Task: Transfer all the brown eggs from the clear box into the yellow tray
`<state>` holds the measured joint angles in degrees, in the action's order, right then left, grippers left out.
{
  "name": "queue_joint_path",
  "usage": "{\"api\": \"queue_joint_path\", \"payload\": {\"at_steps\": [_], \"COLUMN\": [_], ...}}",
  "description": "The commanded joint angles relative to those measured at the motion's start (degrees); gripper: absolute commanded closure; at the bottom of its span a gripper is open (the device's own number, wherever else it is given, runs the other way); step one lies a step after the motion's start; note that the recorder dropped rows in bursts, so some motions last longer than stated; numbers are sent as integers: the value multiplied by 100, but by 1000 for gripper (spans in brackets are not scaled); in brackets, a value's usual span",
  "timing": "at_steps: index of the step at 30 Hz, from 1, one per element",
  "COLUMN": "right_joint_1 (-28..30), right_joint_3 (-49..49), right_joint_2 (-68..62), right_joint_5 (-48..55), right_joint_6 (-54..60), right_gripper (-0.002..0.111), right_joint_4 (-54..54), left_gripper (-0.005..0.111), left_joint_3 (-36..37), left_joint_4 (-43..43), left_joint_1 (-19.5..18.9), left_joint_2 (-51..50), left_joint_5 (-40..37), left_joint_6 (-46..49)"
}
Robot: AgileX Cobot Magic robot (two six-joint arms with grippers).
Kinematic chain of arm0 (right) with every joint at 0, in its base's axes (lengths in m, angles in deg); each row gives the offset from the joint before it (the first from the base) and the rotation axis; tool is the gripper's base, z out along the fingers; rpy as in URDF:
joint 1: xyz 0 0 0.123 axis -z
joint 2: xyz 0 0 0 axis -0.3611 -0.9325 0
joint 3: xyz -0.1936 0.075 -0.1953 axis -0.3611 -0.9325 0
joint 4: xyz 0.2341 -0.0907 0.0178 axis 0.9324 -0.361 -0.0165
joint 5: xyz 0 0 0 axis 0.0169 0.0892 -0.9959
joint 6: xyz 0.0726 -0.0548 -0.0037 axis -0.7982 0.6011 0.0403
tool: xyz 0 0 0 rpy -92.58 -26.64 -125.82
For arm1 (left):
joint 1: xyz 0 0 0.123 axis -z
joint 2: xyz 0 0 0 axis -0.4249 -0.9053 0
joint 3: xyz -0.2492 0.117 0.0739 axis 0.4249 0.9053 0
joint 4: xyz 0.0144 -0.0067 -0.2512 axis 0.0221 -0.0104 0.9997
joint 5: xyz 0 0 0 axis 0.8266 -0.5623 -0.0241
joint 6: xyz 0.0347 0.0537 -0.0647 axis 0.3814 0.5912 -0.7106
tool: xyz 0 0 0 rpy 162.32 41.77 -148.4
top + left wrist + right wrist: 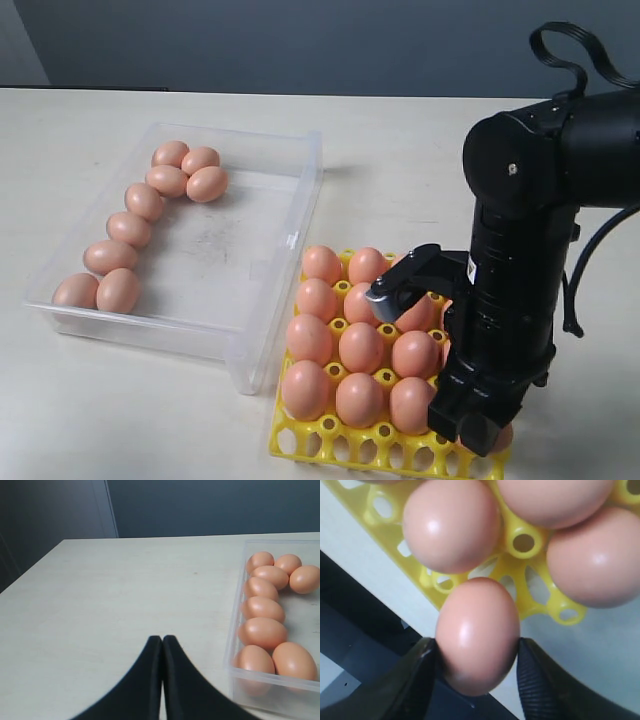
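Several brown eggs (130, 228) lie along the left wall of the clear box (240, 355). More eggs (360, 345) fill cups of the yellow tray (340, 440) beside it. My right gripper (480, 430) points down over the tray's near right corner, shut on one brown egg (477, 635). That egg hangs just past the tray's edge (520, 565), next to three seated eggs. My left gripper (162, 639) is shut and holds nothing. It hovers over bare table beside the clear box (234, 630) and its eggs (262, 607). The left arm is outside the exterior view.
The tray's front row of cups (400, 450) has no eggs. A small tab (292, 241) sticks out of the box wall facing the tray. The right arm's black body (520, 260) stands over the tray's right side.
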<state>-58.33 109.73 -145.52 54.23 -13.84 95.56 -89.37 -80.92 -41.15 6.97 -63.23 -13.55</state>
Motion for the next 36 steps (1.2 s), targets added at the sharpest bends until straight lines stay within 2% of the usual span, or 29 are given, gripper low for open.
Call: {"api": "queue_joint_path", "payload": {"at_steps": [1,2,5,8,18,23,36], "right_joint_1": [-16,-16,-16,-16,-16,-16,-16], "right_joint_3": [36,36,36,36,36,36,36], "right_joint_2": [-6,-6,-6,-6,-6,-6,-6], "right_joint_5": [-14,-14,-14,-14,-14,-14,-14], "right_joint_6": [38,38,38,26,-305,-313,-423], "right_gripper": [109,107,86,76,75,62,62], "right_joint_4": [15,15,-12,-24,-341,-260,-247], "left_gripper": [106,106,106,106,106,106,106], "left_joint_3": [23,23,23,23,23,23,23], "left_joint_4": [0,0,0,0,0,0,0], "left_joint_1": [26,26,26,26,26,26,26], "left_joint_2": [28,28,28,28,28,28,28], "left_joint_5": [63,63,63,63,63,63,63], "left_joint_6": [-3,-3,-3,-3,-3,-3,-3]}}
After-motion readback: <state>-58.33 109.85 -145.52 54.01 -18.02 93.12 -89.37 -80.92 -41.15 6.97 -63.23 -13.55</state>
